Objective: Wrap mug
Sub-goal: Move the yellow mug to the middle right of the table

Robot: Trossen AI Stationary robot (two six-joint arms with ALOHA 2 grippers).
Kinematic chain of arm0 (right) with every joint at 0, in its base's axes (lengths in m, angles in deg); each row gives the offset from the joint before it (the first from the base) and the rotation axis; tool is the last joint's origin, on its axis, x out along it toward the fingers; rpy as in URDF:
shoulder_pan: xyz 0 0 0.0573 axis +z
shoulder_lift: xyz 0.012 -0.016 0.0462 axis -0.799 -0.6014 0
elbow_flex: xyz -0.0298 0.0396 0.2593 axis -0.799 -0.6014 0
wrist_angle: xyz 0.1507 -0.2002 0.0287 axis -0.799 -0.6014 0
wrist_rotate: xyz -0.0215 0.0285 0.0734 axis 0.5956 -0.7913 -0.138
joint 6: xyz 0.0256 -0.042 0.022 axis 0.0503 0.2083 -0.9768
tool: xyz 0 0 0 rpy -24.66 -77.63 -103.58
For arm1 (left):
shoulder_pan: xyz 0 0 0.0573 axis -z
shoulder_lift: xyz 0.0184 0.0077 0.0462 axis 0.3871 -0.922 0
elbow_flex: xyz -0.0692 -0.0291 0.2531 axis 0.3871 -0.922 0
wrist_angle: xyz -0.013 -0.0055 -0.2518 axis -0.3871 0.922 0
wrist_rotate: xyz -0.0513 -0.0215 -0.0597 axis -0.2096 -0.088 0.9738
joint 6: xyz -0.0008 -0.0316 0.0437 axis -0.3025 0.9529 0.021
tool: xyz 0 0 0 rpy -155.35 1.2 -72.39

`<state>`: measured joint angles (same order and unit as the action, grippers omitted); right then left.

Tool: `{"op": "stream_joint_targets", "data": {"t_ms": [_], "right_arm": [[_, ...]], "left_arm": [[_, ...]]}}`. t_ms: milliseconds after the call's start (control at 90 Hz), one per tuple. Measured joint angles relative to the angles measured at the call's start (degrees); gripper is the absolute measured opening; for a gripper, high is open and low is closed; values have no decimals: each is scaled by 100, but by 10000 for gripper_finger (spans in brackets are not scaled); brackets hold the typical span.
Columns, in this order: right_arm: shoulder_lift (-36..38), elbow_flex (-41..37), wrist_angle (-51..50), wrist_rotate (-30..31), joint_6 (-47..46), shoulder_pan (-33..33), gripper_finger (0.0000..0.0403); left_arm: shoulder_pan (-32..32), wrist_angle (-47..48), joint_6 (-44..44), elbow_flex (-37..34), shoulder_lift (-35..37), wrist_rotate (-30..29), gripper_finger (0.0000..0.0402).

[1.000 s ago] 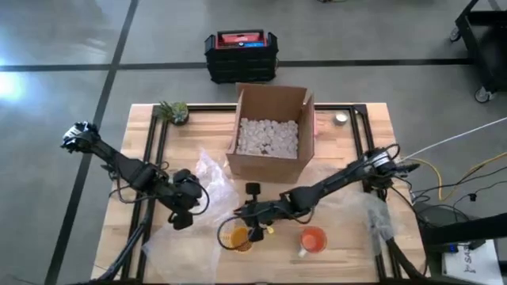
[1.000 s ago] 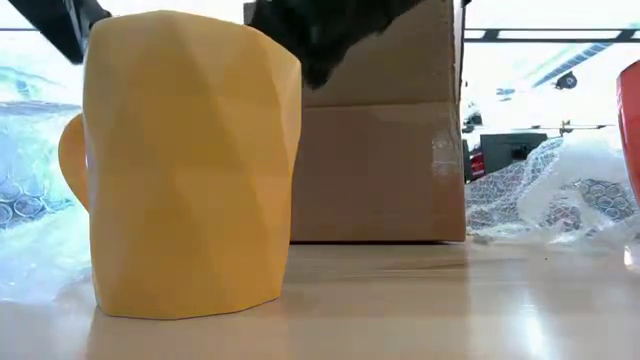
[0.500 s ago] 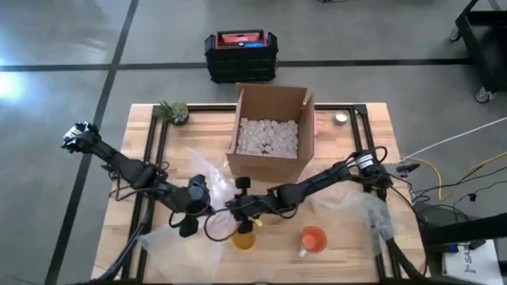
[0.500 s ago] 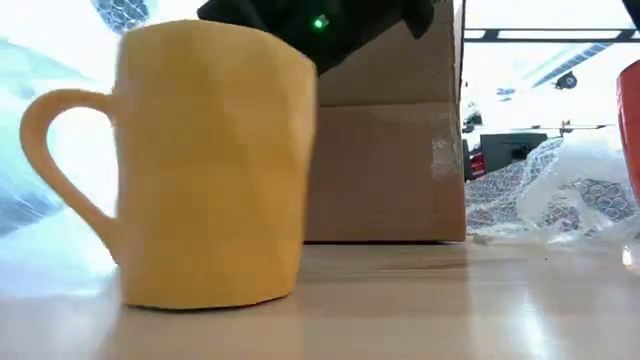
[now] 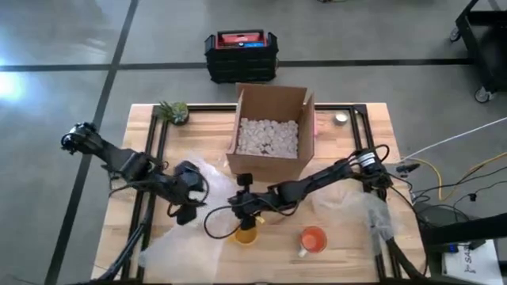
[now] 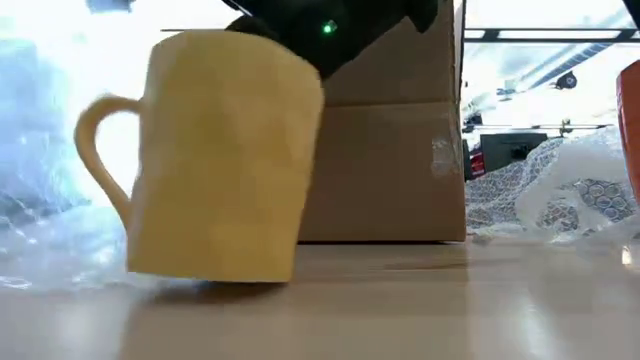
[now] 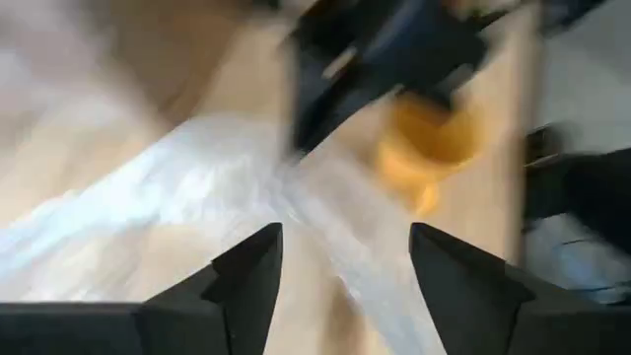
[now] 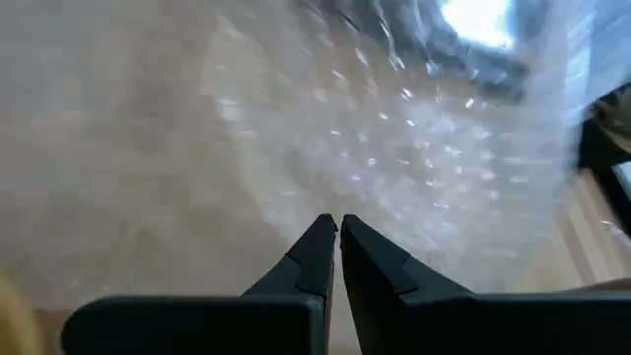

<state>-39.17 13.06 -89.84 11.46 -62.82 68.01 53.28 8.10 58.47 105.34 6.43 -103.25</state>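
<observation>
A yellow faceted mug stands tilted on the table near its front edge, its handle toward the left arm, beside a clear bubble wrap sheet. My right gripper is shut. It hangs over the mug's rim, fingers out over the wrap. My left gripper is open above the wrap, left of the mug, with nothing between its fingers. My right gripper comes at the mug from above and from the table's right, lying over the rim on the side away from the handle. Its own dark body hides the place of contact. The mug leans with one side of its base on the table.
An open cardboard box of packing peanuts stands behind the mug. An orange mug sits to the right near the front edge. More bubble wrap lies at the right. A small plant is at the far left.
My right gripper has shifted only slightly back from the front edge, staying over the yellow mug. The yellow mug has turned so that its handle shows toward the left arm, and has tipped off level. My left gripper reached toward the mug, then drew back toward the left.
</observation>
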Motion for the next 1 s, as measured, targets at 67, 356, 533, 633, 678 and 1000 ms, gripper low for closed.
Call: {"op": "stream_joint_targets", "data": {"t_ms": [67,356,533,633,678,1000], "right_arm": [[48,0,-28,2,3,-11,8],[303,45,-640,-1,-197,32,8],[838,378,-1540,-1130,-1222,129,23],[905,376,-1550,-2418,-1503,338,53],[869,365,-1565,-2726,-1436,495,70],[496,586,-1865,-1559,-1001,1040,187]], "left_arm": [[41,294,287,-79,7,-64,204],[210,280,632,-480,28,355,165],[218,265,611,-489,94,192,143],[211,241,467,-519,104,-10,133],[211,231,394,-550,105,-32,130],[214,-51,289,-680,86,-48,115]]}}
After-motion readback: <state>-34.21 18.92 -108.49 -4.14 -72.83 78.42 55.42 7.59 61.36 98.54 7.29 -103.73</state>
